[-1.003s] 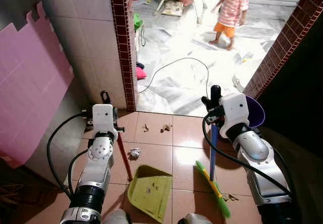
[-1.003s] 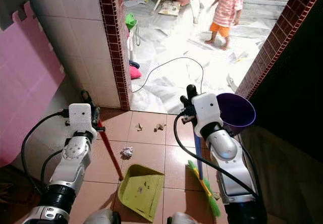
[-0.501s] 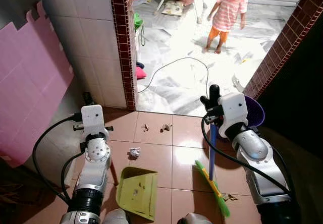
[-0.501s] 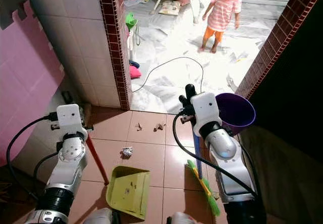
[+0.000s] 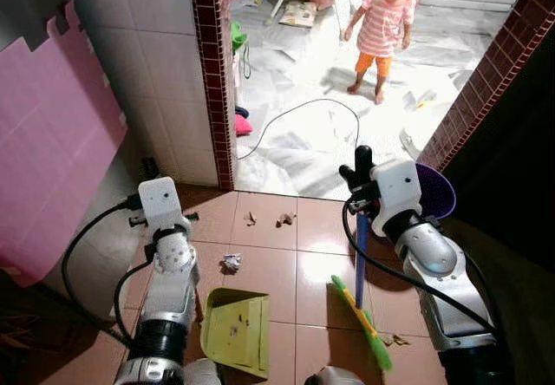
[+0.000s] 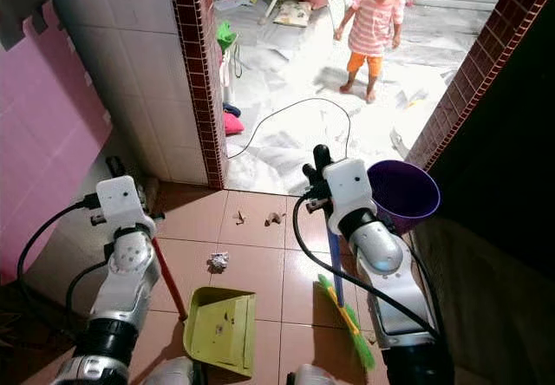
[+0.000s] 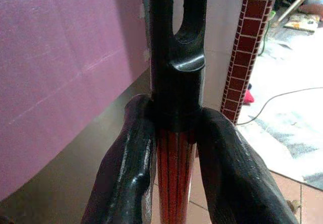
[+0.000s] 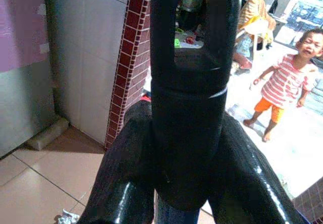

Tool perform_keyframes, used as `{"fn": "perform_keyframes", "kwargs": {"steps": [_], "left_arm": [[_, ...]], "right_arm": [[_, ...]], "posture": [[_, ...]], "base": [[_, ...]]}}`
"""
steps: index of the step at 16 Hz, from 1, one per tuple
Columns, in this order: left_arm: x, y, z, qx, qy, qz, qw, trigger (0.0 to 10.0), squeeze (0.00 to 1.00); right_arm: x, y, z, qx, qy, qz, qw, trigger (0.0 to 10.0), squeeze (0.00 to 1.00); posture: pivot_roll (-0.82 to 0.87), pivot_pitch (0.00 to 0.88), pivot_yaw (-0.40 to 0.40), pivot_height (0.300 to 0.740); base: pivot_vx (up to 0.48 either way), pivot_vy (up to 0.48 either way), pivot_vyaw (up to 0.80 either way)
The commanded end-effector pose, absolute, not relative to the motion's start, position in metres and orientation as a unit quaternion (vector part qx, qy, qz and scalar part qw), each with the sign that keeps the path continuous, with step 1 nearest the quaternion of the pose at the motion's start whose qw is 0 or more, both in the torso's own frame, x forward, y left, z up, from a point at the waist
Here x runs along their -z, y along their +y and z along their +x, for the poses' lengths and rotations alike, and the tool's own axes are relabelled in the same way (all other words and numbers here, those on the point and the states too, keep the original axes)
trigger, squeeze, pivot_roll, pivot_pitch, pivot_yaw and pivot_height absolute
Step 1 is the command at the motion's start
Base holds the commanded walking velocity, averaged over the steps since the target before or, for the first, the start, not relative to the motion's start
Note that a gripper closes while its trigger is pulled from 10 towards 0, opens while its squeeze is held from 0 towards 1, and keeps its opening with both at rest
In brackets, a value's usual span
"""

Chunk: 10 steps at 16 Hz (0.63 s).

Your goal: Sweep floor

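A yellow-green dustpan (image 5: 232, 329) rests on the terracotta tiles between my arms, with specks of dirt inside it. Its red handle (image 6: 169, 281) rises to my left gripper (image 5: 149, 170), which is shut on the handle's black top end (image 7: 174, 82). My right gripper (image 5: 357, 164) is shut on the black end (image 8: 189, 82) of the broom's blue handle (image 5: 360, 259). The green broom head (image 5: 362, 323) touches the floor to the right of the dustpan. A crumpled paper ball (image 5: 231, 263) lies just beyond the dustpan. Two small scraps (image 5: 251, 219) (image 5: 285, 219) lie near the doorway.
A small person (image 5: 380, 29) stands on the marble floor past the doorway, near a black cable (image 5: 303, 112). A purple bucket (image 5: 438, 190) sits by my right arm. A brick-edged tiled wall (image 5: 212, 73) and a pink panel (image 5: 52, 142) close off the left. More litter (image 5: 395, 340) lies right of the broom.
My left arm drew the dustpan left and toward me, away from the paper ball. The broom head slid slightly left. The person walked a little closer and to the left.
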<state>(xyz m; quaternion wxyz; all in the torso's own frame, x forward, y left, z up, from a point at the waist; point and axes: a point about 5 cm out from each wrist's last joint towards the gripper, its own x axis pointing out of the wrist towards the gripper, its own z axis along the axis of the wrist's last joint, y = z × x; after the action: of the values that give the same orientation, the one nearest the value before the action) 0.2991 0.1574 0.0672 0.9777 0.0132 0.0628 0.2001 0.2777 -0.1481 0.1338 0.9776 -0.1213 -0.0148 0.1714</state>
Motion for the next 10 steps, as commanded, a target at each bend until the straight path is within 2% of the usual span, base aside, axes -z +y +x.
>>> {"fn": "perform_keyframes", "kwargs": {"steps": [1, 10], "left_arm": [[-0.074, 0.153, 0.304, -0.203, 0.047, 0.009, 0.978, 0.0, 0.00], [-0.075, 0.134, 0.315, -0.191, 0.026, -0.007, 0.981, 0.0, 0.00]], "right_arm": [[-0.145, -0.145, 0.281, -0.177, -0.041, -0.126, 0.975, 10.0, 0.00], [-0.146, -0.141, 0.279, -0.187, -0.047, -0.122, 0.974, 10.0, 0.00]], "posture": [[-0.13, 0.000, -0.036, 0.740], [-0.14, 0.000, -0.034, 0.740]], "base": [[0.000, 0.000, 0.00], [0.000, 0.000, 0.00]]}}
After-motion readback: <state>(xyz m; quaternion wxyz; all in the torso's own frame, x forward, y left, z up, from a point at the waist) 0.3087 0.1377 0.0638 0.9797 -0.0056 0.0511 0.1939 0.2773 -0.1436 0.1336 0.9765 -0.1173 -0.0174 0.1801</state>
